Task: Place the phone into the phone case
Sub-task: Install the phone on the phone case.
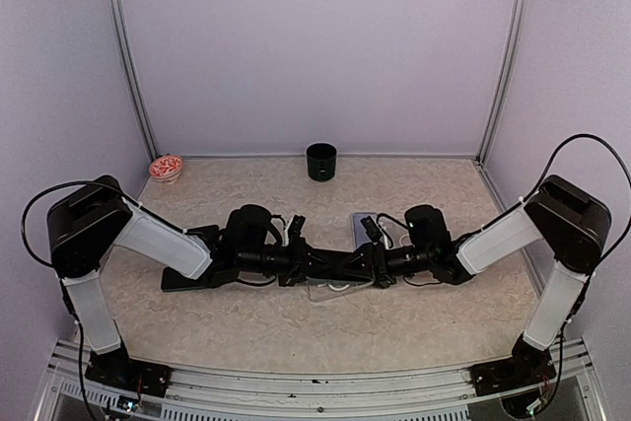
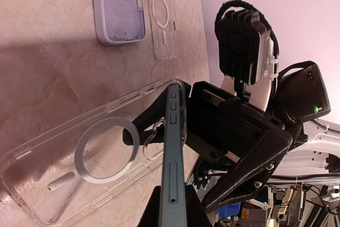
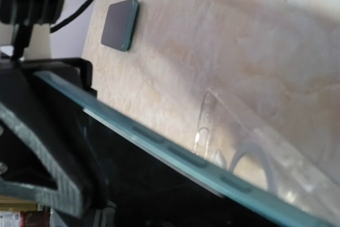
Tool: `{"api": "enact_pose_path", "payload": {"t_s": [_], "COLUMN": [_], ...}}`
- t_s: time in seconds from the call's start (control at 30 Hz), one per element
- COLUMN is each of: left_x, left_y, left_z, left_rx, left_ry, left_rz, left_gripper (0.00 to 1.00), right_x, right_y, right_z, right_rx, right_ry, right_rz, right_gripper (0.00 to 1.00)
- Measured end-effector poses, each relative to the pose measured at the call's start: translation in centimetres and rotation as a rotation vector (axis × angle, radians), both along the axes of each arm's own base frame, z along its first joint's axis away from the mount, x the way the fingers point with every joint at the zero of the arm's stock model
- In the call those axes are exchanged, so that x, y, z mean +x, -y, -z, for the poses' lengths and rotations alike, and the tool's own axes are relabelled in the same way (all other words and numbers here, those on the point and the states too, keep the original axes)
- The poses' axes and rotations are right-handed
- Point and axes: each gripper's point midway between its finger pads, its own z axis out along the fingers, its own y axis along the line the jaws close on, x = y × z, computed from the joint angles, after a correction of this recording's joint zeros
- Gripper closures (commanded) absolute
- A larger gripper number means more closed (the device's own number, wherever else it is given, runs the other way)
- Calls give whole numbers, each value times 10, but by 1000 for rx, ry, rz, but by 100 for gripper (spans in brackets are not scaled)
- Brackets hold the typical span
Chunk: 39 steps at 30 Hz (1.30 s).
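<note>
The beige stone-pattern table (image 1: 296,327) carries everything, with pale walls around it. The left arm (image 1: 158,244) and the right arm (image 1: 498,239) both stretch low over the table toward its middle, and there their ends meet.

The left claw (image 2: 175,208) is clenched on the phone (image 2: 174,152). It grips the phone at one end and holds it on its edge, so the teal side with the buttons faces the left wrist camera. The right claw (image 2: 178,97) stands at the opposite end of the phone, with one finger on each side of it. These fingers are wide open and do not grip the phone.

The phone case (image 2: 79,168) is clear, with a round ring in its back. It is held up off the table, open side up, just beside and below the phone. One long side of the phone is down at the edge of the case, and the phone is not seated in it.

Farther on the table lie a lavender case (image 2: 119,9) and a second clear case (image 2: 164,17), side by side. A second phone (image 3: 120,25), also teal, lies flat well apart from them. By the back wall stand a black cup (image 1: 320,161) and a small red and white bowl (image 1: 166,167).
</note>
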Motion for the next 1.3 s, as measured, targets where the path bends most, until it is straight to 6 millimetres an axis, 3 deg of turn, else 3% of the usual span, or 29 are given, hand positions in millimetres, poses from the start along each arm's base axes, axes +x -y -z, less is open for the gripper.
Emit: {"api": "enact_pose_path", "payload": {"t_s": [0.33,0.87,1.3], "left_x": [0,2,0], "left_y": [3,3,5], "left_z": [-6,-13,-13], "left_rx": [-27,-87,-107], "left_ry": [-5,31,37], "left_rz": [-5,32,58], "left_gripper": [100,100,99], "right_x": [-5,-1,-4], "right_y": [-6,-9,-11], "right_z": [1,-10,-13], "right_rx": [-5,61,115], "right_ry": [-2,-32,-57], "right_rz": [-2,6,-9], "right_gripper": [22,45,48]}}
